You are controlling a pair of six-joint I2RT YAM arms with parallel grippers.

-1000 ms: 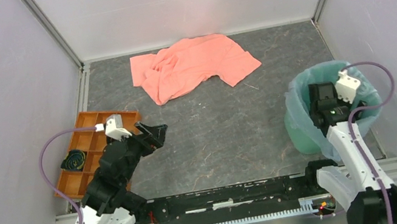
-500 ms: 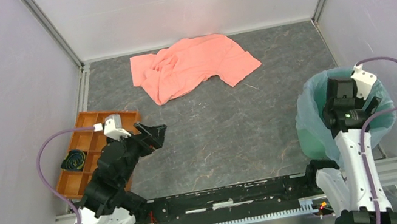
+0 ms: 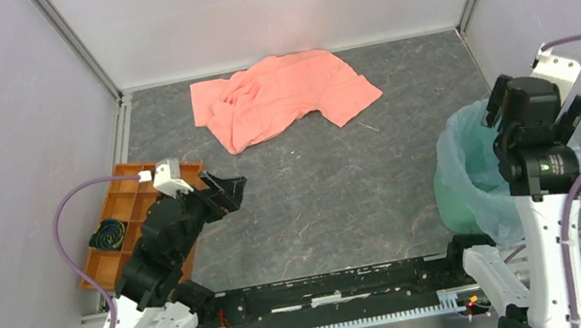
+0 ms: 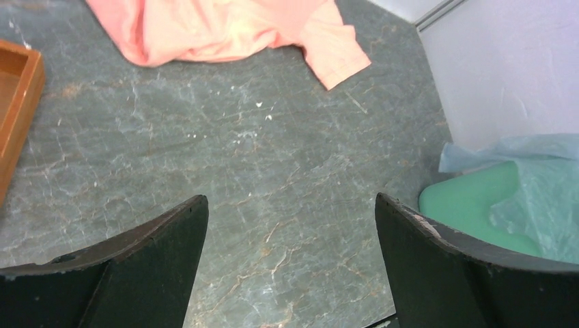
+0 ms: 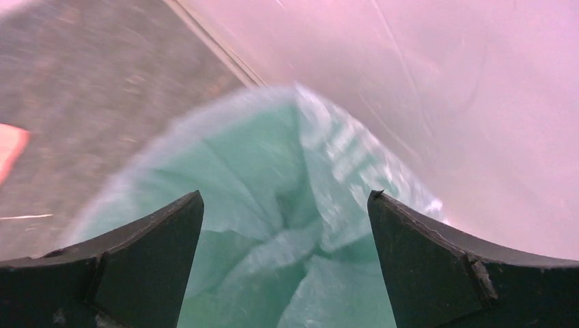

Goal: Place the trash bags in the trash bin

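Note:
The green trash bin (image 3: pixel 456 202) stands at the right near the wall, with the pale blue-grey trash bag (image 3: pixel 467 153) lining it and draped over its rim. In the right wrist view the bag (image 5: pixel 300 225) fills the bin's inside, whitish glints on the far side. My right gripper (image 3: pixel 534 105) is open and empty, raised above the bin's far right rim. My left gripper (image 3: pixel 230 191) is open and empty above bare floor at the left. The left wrist view shows the bin (image 4: pixel 478 205) and the bag (image 4: pixel 539 184) at its right edge.
A salmon-pink cloth (image 3: pixel 279 95) lies at the back centre. An orange compartmented tray (image 3: pixel 124 225) holding a dark coiled item (image 3: pixel 108 235) sits by the left wall, beside my left arm. Walls close in on three sides.
My right gripper has risen out of the bin, open. The bin with the bag shifted right toward the wall. The left arm barely moved.

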